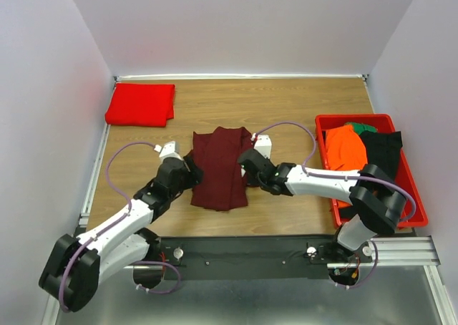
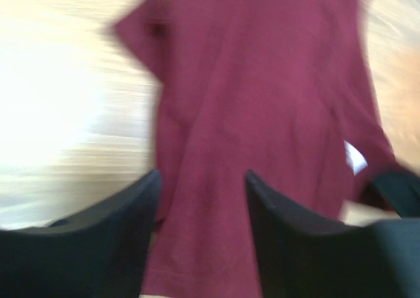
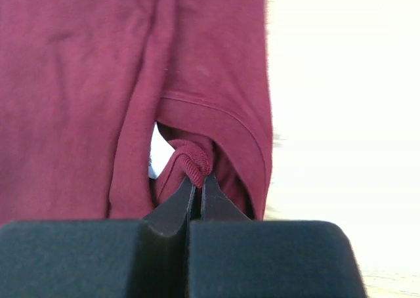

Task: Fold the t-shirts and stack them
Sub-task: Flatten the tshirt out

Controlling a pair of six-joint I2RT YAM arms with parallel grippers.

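The dark maroon t-shirt (image 1: 220, 169) lies partly folded in the middle of the table. My left gripper (image 1: 192, 169) is at its left edge. In the left wrist view this gripper (image 2: 202, 180) is open, its dark fingers (image 2: 118, 226) apart over the maroon cloth (image 2: 262, 81), and a white neck label (image 2: 354, 157) shows at the right. My right gripper (image 1: 247, 169) is at the shirt's right edge. In the right wrist view it (image 3: 199, 174) is shut on a ribbed fold of the maroon shirt (image 3: 79, 81). A bright red t-shirt (image 1: 141, 104) lies folded at the back left.
A red bin (image 1: 411, 196) at the right edge holds orange (image 1: 346, 147), green and black (image 1: 383, 152) clothes. The wooden table (image 1: 286, 103) is walled at the back and on both sides.
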